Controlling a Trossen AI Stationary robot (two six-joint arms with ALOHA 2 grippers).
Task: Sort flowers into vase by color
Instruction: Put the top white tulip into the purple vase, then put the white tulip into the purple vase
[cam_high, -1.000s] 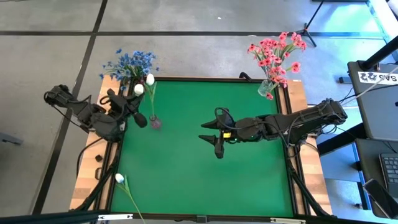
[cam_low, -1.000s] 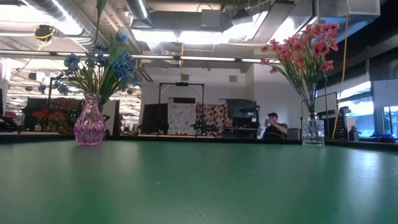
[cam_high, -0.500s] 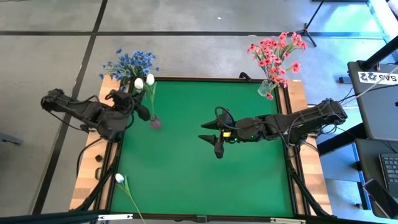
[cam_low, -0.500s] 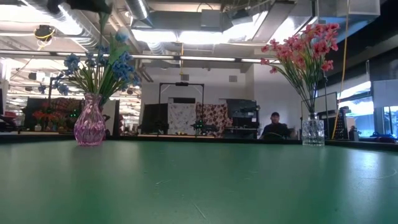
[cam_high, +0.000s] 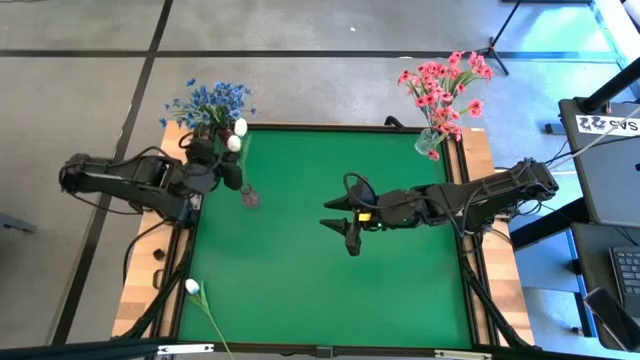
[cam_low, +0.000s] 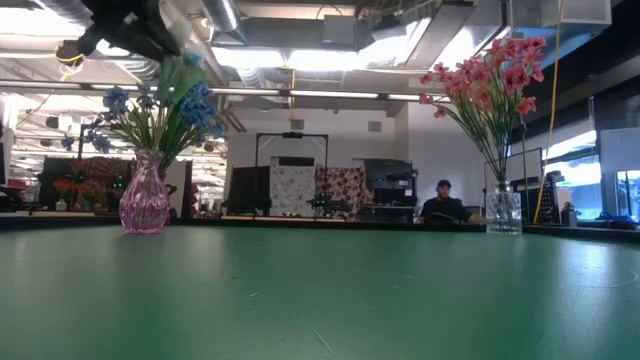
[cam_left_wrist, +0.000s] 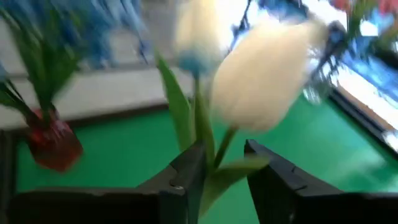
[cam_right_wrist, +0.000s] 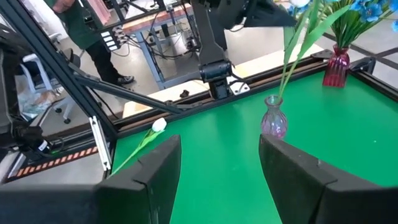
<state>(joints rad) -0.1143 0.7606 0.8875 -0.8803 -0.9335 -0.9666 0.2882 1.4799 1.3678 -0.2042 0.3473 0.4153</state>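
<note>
White flowers (cam_high: 236, 134) in pink vase (cam_high: 250, 197)

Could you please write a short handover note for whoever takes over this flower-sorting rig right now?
Left gripper: near the table's far-left corner, fingers either side of the white flowers' stems just below the buds, well above the small pink vase; two white buds stand in that vase.
Right gripper: open, empty, hovering over the middle of the green table.
Done: blue flowers sit in a vase at the far-left corner; pink flowers in the clear vase at the far-right corner.
Left: one white flower lies at the near-left table edge; it probably belongs with the other white ones.
</note>
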